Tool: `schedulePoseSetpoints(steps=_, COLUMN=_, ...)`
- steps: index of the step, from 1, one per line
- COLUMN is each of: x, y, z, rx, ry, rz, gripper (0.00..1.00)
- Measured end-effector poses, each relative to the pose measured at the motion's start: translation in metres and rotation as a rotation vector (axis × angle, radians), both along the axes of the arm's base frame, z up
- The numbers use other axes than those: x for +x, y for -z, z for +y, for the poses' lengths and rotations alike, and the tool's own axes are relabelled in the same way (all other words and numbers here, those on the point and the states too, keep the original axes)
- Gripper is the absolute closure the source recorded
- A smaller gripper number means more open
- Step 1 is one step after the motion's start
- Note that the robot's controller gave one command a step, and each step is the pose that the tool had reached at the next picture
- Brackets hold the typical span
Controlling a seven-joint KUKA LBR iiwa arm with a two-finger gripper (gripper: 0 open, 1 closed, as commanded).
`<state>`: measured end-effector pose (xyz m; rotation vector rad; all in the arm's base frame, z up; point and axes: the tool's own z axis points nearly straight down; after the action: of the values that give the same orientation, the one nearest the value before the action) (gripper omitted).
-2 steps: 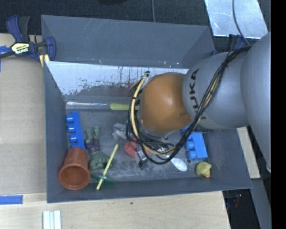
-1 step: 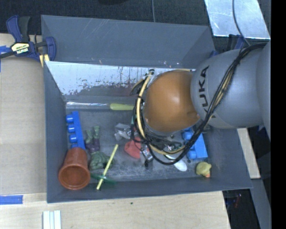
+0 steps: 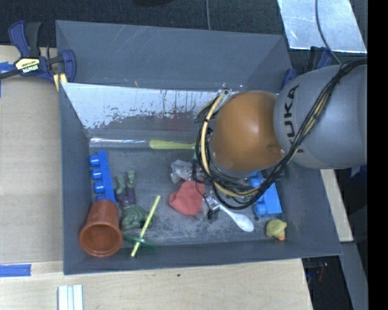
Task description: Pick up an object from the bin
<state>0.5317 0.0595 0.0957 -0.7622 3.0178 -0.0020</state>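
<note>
Below the arm's orange cover a small dark and metal part of my gripper [image 3: 211,208] shows low in the middle of the bin. It sits right against the right edge of a red, soft-looking lump [image 3: 185,199]. A crumpled grey thing [image 3: 180,170] lies just above the red lump. A white spoon-shaped piece [image 3: 240,219] stretches out to the gripper's lower right. A blue block [image 3: 269,203] lies further right, partly under the cables. Whether the gripper holds anything is hidden.
A small yellow duck [image 3: 276,228] rests in the front right corner. A pale green stick [image 3: 171,145] lies along the back. At the left are a blue brick [image 3: 101,175], a green figure [image 3: 127,187], a terracotta cup [image 3: 101,236] and a yellow-green straw [image 3: 145,225].
</note>
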Motion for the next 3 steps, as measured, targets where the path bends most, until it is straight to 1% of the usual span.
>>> schedulePoseSetpoints(steps=1, x=0.004, y=-0.036, z=-0.005, rx=0.007, ry=0.099, rz=-0.001, gripper=0.00)
schedulePoseSetpoints(steps=2, x=0.002, y=-0.029, z=-0.034, rx=0.006, ry=0.118, rz=-0.003, gripper=0.00)
schedulePoseSetpoints(steps=3, x=0.003, y=-0.008, z=-0.023, rx=0.014, ry=0.276, rz=-0.006, gripper=0.00)
